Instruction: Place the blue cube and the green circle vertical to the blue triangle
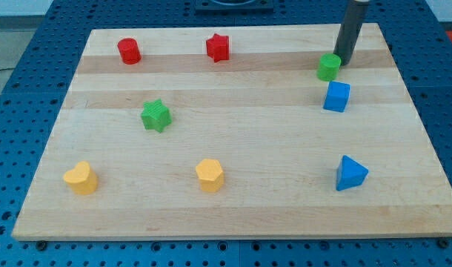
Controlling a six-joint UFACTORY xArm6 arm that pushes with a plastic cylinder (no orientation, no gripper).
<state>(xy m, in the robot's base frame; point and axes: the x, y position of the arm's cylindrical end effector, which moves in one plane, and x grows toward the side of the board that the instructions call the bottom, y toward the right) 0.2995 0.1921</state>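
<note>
Board contents, from the view's left to the view's right:

- Yellow heart-like block [81, 179] and red cylinder [129, 51]: sitting at the left side, well apart from the work.
- Green star [156, 116], yellow hexagon [210, 175], red star [218, 47]: lying mid-board, not involved.
- Green circle [329, 67]: resting near the top right, just above the blue cube [336, 96].
- Blue triangle [350, 173]: lying well below the cube, slightly further right.
- Your tip [341, 62]: standing just beside the circle's upper right edge, possibly touching; the angle is hiding the gap. There are no jaws here, so nothing is being held.

You are working the circle. Keep your push heading downward and slightly right, so that circle and cube are lining up straight above the triangle.
</note>
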